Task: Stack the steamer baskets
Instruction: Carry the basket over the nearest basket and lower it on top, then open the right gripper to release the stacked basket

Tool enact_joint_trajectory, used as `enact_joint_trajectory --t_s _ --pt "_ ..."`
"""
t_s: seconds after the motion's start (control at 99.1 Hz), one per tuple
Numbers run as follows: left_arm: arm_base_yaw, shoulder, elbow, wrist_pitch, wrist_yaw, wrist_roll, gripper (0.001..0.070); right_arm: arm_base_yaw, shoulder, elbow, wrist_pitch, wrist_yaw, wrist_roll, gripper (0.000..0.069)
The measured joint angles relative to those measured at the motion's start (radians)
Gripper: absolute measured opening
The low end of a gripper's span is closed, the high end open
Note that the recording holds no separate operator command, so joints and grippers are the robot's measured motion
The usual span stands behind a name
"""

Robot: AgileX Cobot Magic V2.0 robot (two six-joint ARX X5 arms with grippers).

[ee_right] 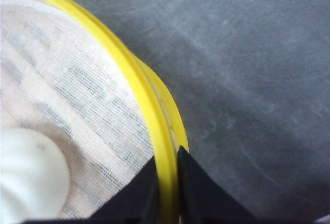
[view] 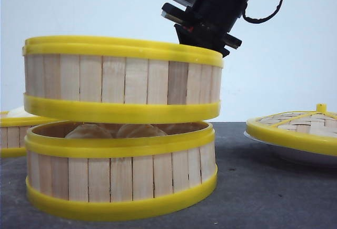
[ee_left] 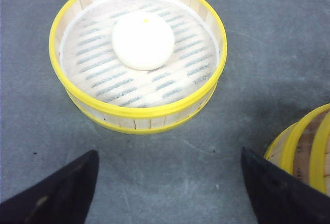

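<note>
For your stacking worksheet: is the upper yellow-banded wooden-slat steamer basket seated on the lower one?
Not seated: the upper basket hangs tilted above the lower basket, gap showing, right gripper pinching its rim.

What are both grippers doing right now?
Left gripper: open, empty.
Right gripper: shut on the rim of the upper basket.

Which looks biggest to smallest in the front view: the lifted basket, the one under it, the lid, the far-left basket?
1-2. Lifted basket and lower basket: alike.
3. Lid, cut off.
4. Far-left basket, mostly hidden; farther back, so unsure.
</note>
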Motion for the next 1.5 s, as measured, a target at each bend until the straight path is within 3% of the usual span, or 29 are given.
enact_joint_trajectory --t_s 0.928,1.009,1.14,1.211,1.504 --pt "0.000 0.000 0.000 0.000 0.000 0.000 0.0538 0.004 0.081 0.000 0.045 0.013 0.029 0.0027" --pt "0.000 0.000 0.000 0.000 0.000 0.000 0.0538 0.004 0.081 0.000 0.048 0.005 0.037 0.0080" --pt "0.000 0.000 0.000 0.000 0.000 0.000 0.0538 0.005 0.081 0.000 0.053 -0.004 0.042 0.0276" --pt "0.000 0.000 0.000 0.000 0.000 0.000 0.0538 0.003 0.081 0.000 0.053 -0.005 0.044 0.0343" --pt "0.011 0.001 0.000 0.005 0.000 0.000 0.0538 -0.026 -0.001 0.000 0.020 -0.008 0.044 0.0383"
